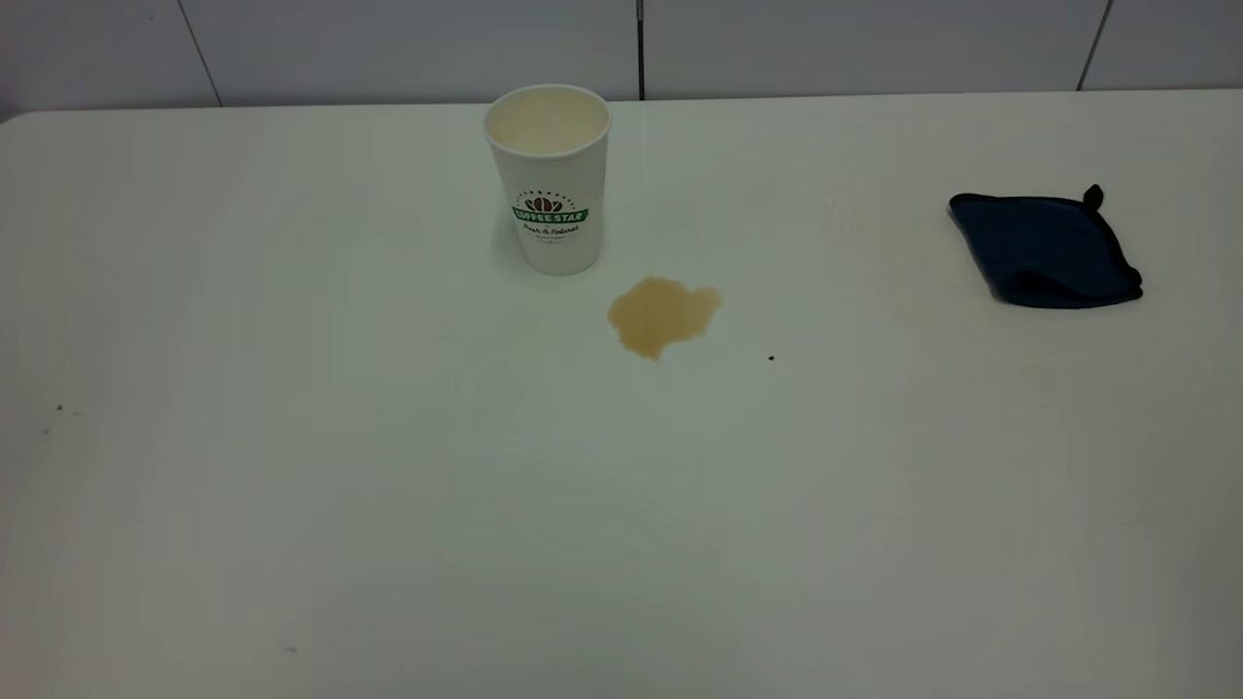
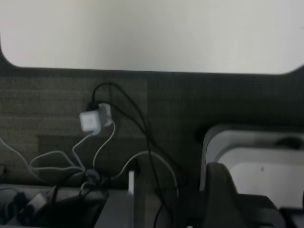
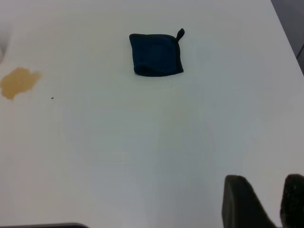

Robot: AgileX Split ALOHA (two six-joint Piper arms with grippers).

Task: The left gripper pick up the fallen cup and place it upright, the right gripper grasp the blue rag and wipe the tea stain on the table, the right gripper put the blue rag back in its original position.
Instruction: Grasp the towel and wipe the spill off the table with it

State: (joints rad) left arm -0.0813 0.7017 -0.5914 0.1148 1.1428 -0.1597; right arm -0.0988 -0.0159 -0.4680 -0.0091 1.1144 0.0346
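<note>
Cup (image 1: 550,180) stands upright on the white surface (image 1: 388,505), toward the far edge, a bit left of centre in the exterior view. Mouth up, green logo band facing the camera; inside looks cream, no liquid visible. Nothing touches it.

Tea stain (image 1: 662,314) lies just beside the cup's base, nearer the camera and to its right, apart from it; a light-brown irregular puddle. Also visible at the edge of the right wrist view (image 3: 18,81). Tiny black speck (image 1: 771,358) sits near the stain, further right.

Blue rag (image 1: 1047,249) is folded flat, far right on the surface, well apart from stain and cup, w/ a small loop at one corner. Untouched.

Right gripper (image 3: 266,202): two dark fingertips show in its wrist view w/ a clear gap between them, so spread apart, holding nothing, above bare surface, well apart from the rag.

Left gripper: its wrist cam shows the surface edge, floor, cables and a white plug block (image 2: 95,119); can't tell its finger state.
</note>
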